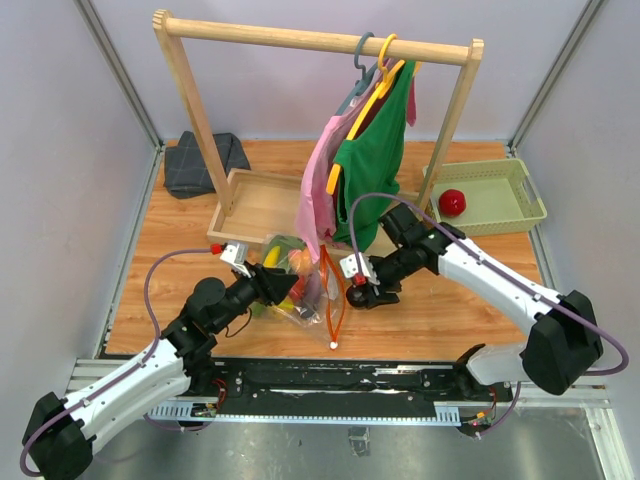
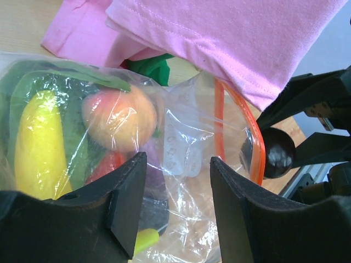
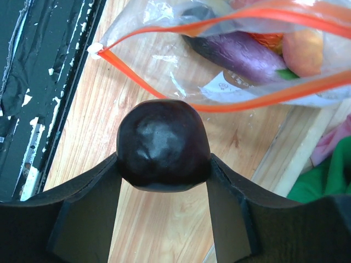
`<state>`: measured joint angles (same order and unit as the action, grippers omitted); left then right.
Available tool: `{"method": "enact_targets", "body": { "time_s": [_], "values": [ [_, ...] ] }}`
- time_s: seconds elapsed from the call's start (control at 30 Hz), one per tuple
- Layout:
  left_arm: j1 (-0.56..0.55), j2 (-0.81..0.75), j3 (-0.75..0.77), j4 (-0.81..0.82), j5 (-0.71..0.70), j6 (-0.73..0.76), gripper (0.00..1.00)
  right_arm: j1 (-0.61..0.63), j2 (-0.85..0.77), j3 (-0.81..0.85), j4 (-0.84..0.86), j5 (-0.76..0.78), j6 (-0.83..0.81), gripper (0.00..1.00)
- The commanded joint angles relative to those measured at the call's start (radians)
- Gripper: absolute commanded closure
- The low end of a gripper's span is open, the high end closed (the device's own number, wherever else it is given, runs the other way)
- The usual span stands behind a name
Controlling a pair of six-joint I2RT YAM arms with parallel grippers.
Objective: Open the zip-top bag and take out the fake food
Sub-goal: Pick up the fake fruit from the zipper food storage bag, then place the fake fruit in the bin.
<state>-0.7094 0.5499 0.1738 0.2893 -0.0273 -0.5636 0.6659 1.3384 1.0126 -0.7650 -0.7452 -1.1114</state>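
The zip-top bag (image 1: 303,308) lies on the wooden table in front of the rack, its orange-red zip strip (image 3: 247,98) gaping open and the white slider (image 3: 94,49) at the near end. Fake food is inside: a yellow banana (image 2: 35,148), a peach (image 2: 118,118), a purple eggplant (image 3: 241,55) and green leafy pieces (image 2: 71,142). My left gripper (image 2: 178,164) is open, its fingers straddling the bag's clear film. My right gripper (image 3: 164,159) is shut on a dark round fruit (image 3: 163,143) just outside the bag's mouth, above the table. A red round fruit (image 1: 452,202) sits in the basket.
A wooden clothes rack (image 1: 310,40) stands over the middle of the table, with a pink garment (image 1: 320,180) and a green one (image 1: 375,150) hanging down to the bag. A wooden tray (image 1: 255,200) lies behind, a grey cloth (image 1: 200,160) at back left and a pale green basket (image 1: 505,215) at right.
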Motion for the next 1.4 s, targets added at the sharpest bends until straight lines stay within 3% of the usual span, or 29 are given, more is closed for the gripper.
{"method": "enact_targets", "body": {
  "time_s": [0.0, 0.73, 1.37],
  "values": [
    [-0.004, -0.001, 0.033, 0.016, -0.031, 0.022, 0.46, -0.073, -0.027, 0.049, -0.092, -0.054, -0.059, 0.54],
    [-0.002, -0.004, 0.02, 0.012, -0.051, 0.033, 0.46, -0.52, -0.092, 0.105, -0.269, -0.182, -0.194, 0.53],
    [-0.002, -0.045, -0.006, 0.011, -0.071, 0.037, 0.46, -0.849, -0.08, 0.115, -0.219, -0.236, -0.112, 0.52]
  ]
}}
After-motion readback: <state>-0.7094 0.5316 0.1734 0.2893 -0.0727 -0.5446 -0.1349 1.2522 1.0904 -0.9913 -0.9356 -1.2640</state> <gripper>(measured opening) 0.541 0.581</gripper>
